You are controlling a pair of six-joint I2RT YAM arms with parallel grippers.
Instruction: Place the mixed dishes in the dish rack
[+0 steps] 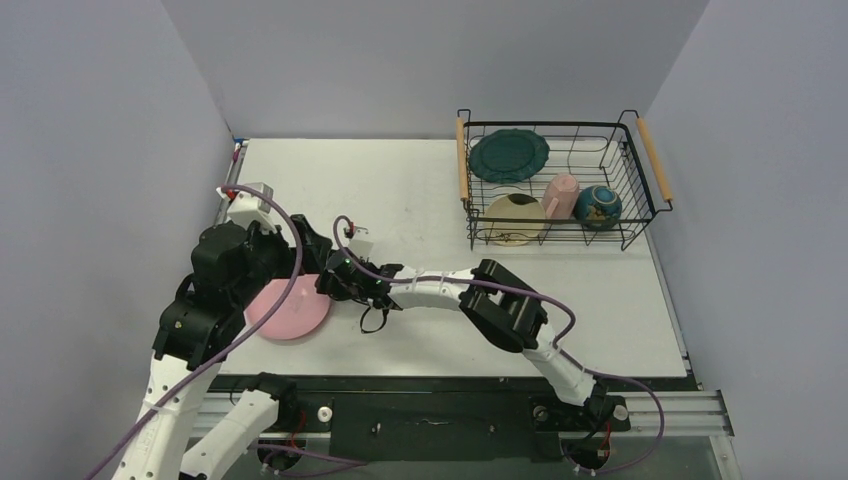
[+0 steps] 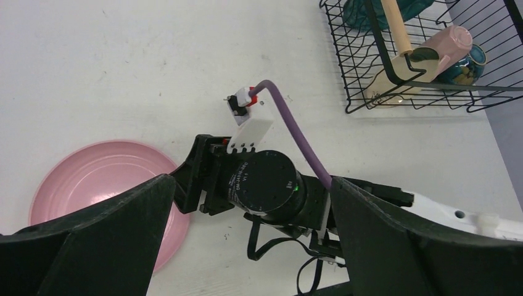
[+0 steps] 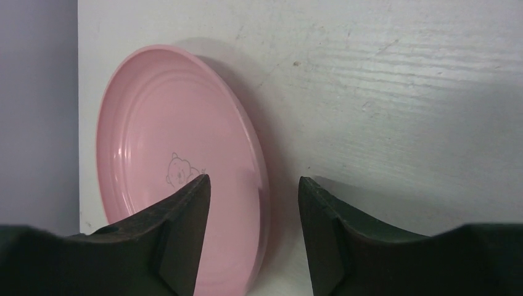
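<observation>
One pink round plate is lying near the desk's front-left corner, and the right gripper is straddling its rim, jaws parted. The left gripper is hovering above, spread wide. The dish rack at the far-right corner is holding four pieces — one teal scalloped plate, one cream shallow dish, one pink cup, one dark-teal bowl

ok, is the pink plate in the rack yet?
No, the pink plate lies flat on the table, well apart from the dish rack.
</observation>
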